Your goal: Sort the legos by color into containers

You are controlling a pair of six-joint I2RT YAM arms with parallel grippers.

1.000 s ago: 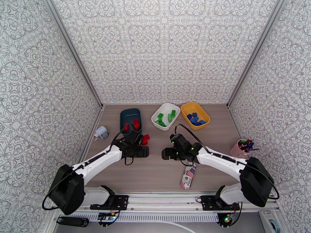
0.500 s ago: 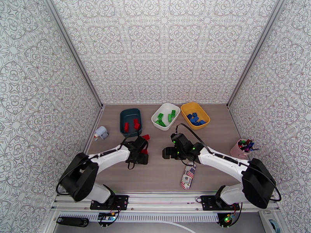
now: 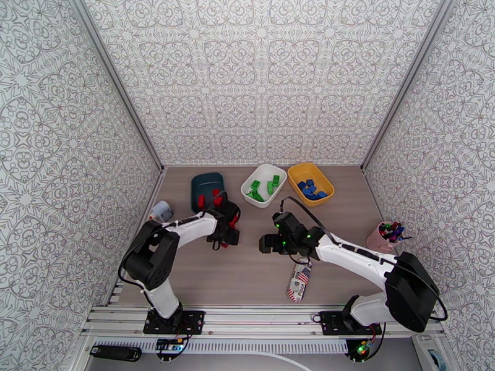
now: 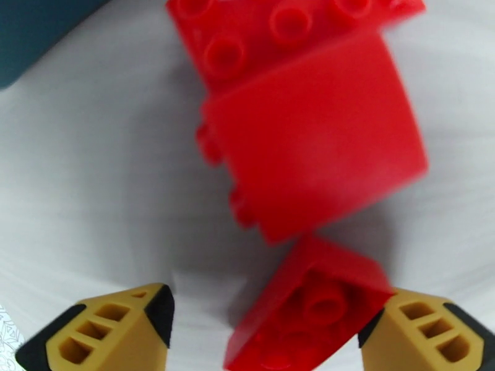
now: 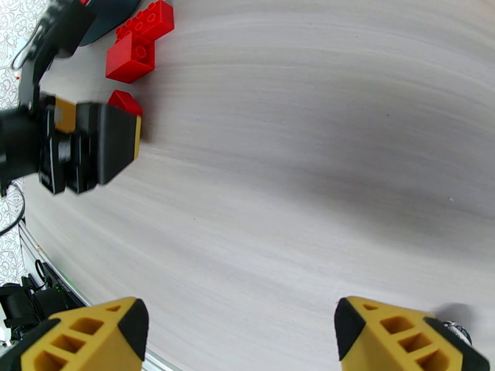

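Note:
Three red legos lie on the table beside the dark teal bin (image 3: 207,182): a big brick (image 4: 315,143), a studded one (image 4: 278,26) behind it, and a small one (image 4: 309,310). My left gripper (image 4: 272,332) is open, and the small brick lies between its fingertips, close to the right one. The same gripper (image 3: 226,229) sits just in front of the teal bin, which holds red legos (image 3: 216,194). Green legos (image 3: 257,191) fill the white bin (image 3: 279,174), and blue legos (image 3: 311,188) the yellow bin (image 3: 326,180). My right gripper (image 3: 266,243) is open over bare table at mid-table.
A printed can (image 3: 300,281) lies near the front edge under my right arm. A pink cup of markers (image 3: 387,235) stands at the right wall. A small white and blue object (image 3: 162,210) sits at the left wall. Patterned walls enclose the table.
My left arm has folded in, and its gripper has moved back toward the teal bin, onto the loose red bricks. My right arm has barely moved.

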